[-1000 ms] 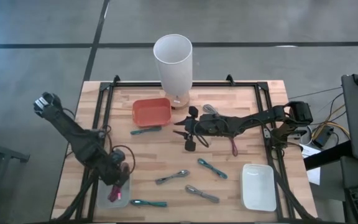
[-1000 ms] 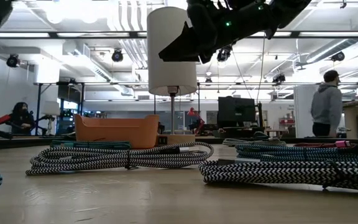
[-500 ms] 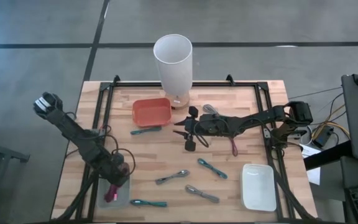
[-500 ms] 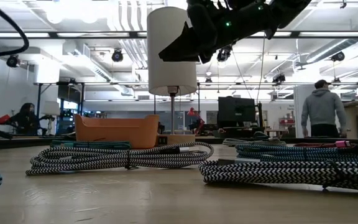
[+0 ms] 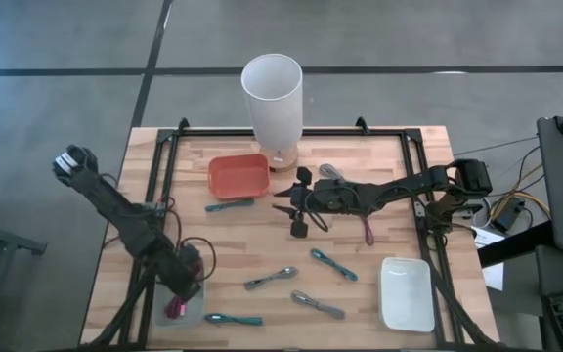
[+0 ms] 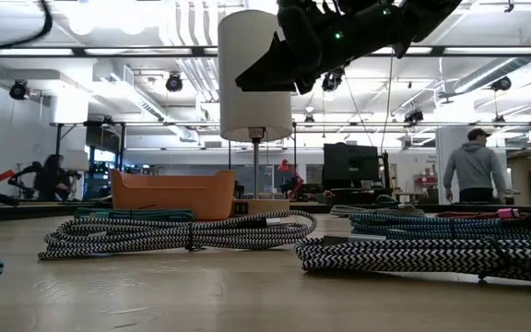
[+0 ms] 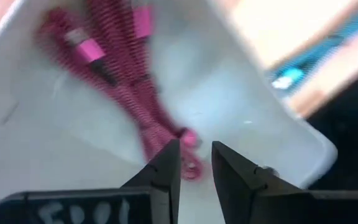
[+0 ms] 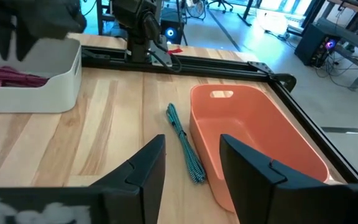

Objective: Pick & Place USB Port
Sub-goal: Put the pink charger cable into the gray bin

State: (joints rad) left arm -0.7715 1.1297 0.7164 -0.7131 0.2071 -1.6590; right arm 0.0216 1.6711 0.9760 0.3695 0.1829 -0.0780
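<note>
A pink USB cable (image 7: 123, 93), bundled, lies in the white tray (image 5: 192, 315) at the table's near-left corner; in the high view it shows as a pink spot (image 5: 176, 308). My left gripper (image 7: 196, 168) hangs low over this tray (image 7: 241, 118), fingers a narrow gap apart above the bundle's near end. The right wrist view shows the same tray (image 8: 55, 78) and cable (image 8: 11, 76) from afar. My right gripper (image 5: 296, 207) waits open, high above the table's middle, near the orange bin (image 5: 238, 174). My left gripper has the near end of the pink cable bundle (image 7: 188, 144) below its two fingertips, coming from above and slanting toward the near edge. The bundle lies slack on the tray floor. The fingers no longer press it.
Teal cables (image 5: 229, 204) (image 5: 333, 263) (image 5: 233, 319), striped cables (image 5: 270, 278) (image 5: 318, 304) and a purple one (image 5: 368, 231) are scattered over the table. A tall white cylinder (image 5: 273, 98) stands at the far edge, a second white tray (image 5: 406, 293) near-right. A person (image 6: 473, 166) walks in the room behind.
My left gripper has sunk a little toward the near-left tray. The pink cable, hanging under the fingers a second ago, now lies spread on the tray floor. The right arm has kept still.
</note>
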